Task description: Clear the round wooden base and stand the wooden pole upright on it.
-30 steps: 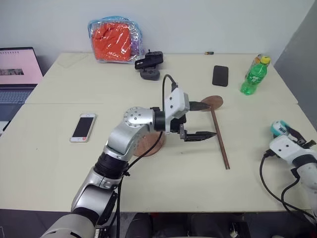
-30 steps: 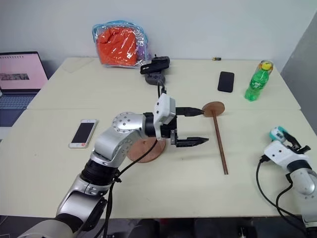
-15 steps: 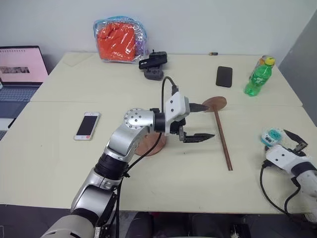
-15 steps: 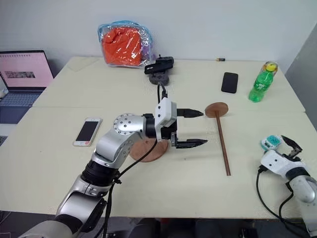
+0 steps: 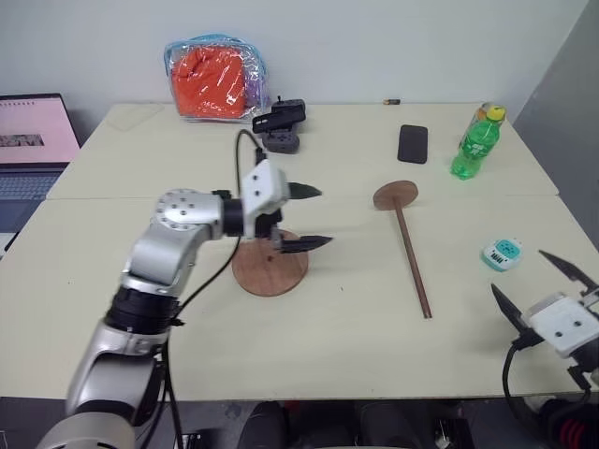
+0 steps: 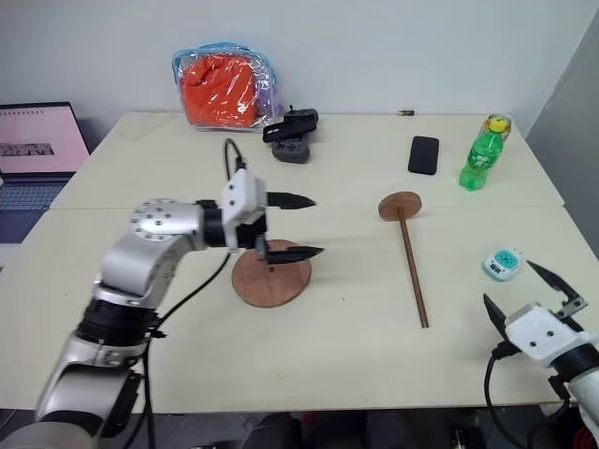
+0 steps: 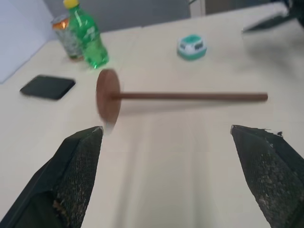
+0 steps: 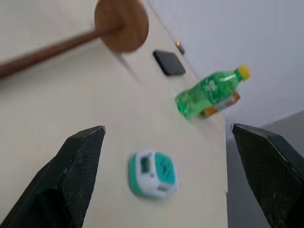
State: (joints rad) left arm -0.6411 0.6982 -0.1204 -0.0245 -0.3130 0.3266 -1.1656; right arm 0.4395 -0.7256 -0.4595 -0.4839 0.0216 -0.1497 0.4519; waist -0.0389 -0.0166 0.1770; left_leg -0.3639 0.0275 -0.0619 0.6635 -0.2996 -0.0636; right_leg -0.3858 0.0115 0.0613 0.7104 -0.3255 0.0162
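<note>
The round wooden base [image 5: 270,271] lies flat near the table's middle with nothing on it. My left gripper [image 5: 314,217] is open and empty, with its lower finger above the base's right edge and pointing toward the pole. The wooden pole [image 5: 413,264] lies flat to the right, with the disc on its end [image 5: 396,195] at the far end; the left wrist view shows the pole [image 7: 190,96] ahead of the open fingers [image 7: 78,175]. My right gripper [image 5: 538,285] is open and empty at the table's near right edge.
A teal timer [image 5: 502,253] lies on the table just beyond the right gripper. At the back right stand a green bottle [image 5: 475,142] and a black phone [image 5: 413,143]. An orange bag [image 5: 213,78] and a black device [image 5: 278,126] sit at the back, and a laptop [image 5: 33,140] is at the far left.
My left arm swung left, away from the pole, so its gripper is now over the base. My right gripper opened, left the teal timer on the table and drew back toward the near edge.
</note>
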